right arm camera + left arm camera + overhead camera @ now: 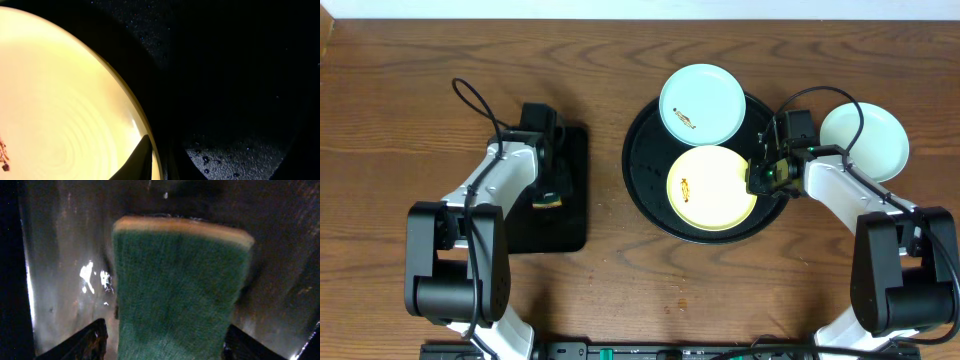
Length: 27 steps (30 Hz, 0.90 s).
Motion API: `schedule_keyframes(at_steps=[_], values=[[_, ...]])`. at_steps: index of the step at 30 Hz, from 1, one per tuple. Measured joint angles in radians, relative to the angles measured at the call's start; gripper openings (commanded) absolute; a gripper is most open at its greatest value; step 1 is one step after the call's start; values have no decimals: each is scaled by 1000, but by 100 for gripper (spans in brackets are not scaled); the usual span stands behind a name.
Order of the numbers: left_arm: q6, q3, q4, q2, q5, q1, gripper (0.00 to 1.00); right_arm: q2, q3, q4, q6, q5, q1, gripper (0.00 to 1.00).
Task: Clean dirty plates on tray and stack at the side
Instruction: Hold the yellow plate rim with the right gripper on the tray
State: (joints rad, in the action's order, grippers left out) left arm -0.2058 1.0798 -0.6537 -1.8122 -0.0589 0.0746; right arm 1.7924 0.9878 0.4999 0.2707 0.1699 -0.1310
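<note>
**Sponge between the open left jaws, right arm at the yellow plate**

My left wrist camera shows what the overhead barely does. The left gripper (549, 198) has its fingers open on either side of a green scouring sponge (180, 295), above the rectangular black tray (570, 160). In the right wrist view one finger (141, 157) lies at the yellow plate's (60, 100) rim. The other is lost in the dark, so I cannot tell whether the right gripper (763, 175) grips.

The overhead shows the round black tray (642, 160) holding that brown-smeared plate. Beyond it a smeared mint-blue plate (705, 100) overlaps the tray's far rim. A second mint-blue plate (865, 140) sits on the table (400, 100), right of the tray.
</note>
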Motion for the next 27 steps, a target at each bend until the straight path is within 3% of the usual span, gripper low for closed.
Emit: schedule_keyframes(at_steps=[2, 3, 5, 6, 7, 8, 9, 10, 11, 25, 27], values=[[-1, -5, -35, 0, 0, 0, 62, 0, 0, 0, 0, 0, 0, 11], [0, -6, -45, 0, 0, 0, 53, 0, 0, 0, 0, 0, 0, 11], [-2, -11, -46, 0, 1, 0, 24, 0, 0, 0, 0, -2, 0, 11], [0, -14, -39, 0, 2, 0, 22, 0, 0, 0, 0, -2, 0, 11], [0, -19, -29, 0, 1, 0, 23, 0, 0, 0, 0, -3, 0, 11], [1, -23, -19, 0, 1, 0, 36, 0, 0, 0, 0, -3, 0, 12], [3, -27, -13, 0, 1, 0, 61, 0, 0, 0, 0, -3, 0, 12], [5, -31, -7, 0, 0, 0, 75, 0, 0, 0, 0, -3, 0, 12], [3, -34, 0, 0, 0, 0, 77, 0, 0, 0, 0, -3, 0, 13], [0, -31, 192, 2, 0, -1, 78, 0, 0, 0, 0, -5, 0, 14], [-2, -33, 204, 2, 1, -1, 59, 0, 0, 0, 0, -5, 0, 14]])
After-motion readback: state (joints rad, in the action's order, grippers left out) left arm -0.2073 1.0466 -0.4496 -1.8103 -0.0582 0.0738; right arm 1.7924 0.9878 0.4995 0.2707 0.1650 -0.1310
